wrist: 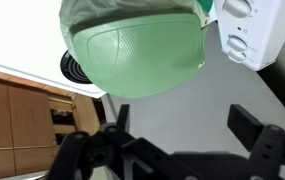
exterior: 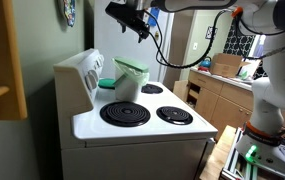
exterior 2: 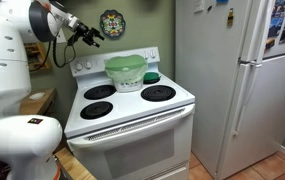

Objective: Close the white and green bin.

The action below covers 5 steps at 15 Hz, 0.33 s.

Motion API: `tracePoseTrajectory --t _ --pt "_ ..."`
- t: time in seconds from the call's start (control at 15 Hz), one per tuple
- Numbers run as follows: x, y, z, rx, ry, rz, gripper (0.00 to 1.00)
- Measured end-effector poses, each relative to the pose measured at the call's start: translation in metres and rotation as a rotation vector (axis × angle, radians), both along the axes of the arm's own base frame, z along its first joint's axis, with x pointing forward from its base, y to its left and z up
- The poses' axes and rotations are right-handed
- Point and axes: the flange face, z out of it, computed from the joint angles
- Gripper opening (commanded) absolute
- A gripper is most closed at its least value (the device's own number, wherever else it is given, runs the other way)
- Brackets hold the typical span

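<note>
The white and green bin (exterior 2: 125, 72) stands on the white stove between the back burners, also seen in an exterior view (exterior: 132, 80). Its green lid lies across the top; I cannot tell whether it sits fully down. In the wrist view the green lid (wrist: 137, 55) fills the upper middle, with the translucent white body behind it. My gripper (exterior: 142, 30) hangs in the air above and beside the bin, apart from it, also seen in an exterior view (exterior 2: 94, 37). Its two fingers (wrist: 182, 120) are spread open and hold nothing.
A small teal sponge-like object (exterior 2: 152, 77) lies on the stove next to the bin, by the back panel (exterior: 107, 83). Black coil burners (exterior: 129, 114) sit at the front. A white fridge (exterior 2: 232, 80) stands beside the stove. Wooden cabinets (exterior: 217, 100) stand behind.
</note>
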Motion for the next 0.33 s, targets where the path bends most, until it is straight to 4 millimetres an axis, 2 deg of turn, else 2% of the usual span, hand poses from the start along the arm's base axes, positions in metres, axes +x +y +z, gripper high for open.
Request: tracePoseTrajectory --t 0.33 --pt "0.0013 -0.0002 -0.0009 -0.003 0.0 0.004 1.0"
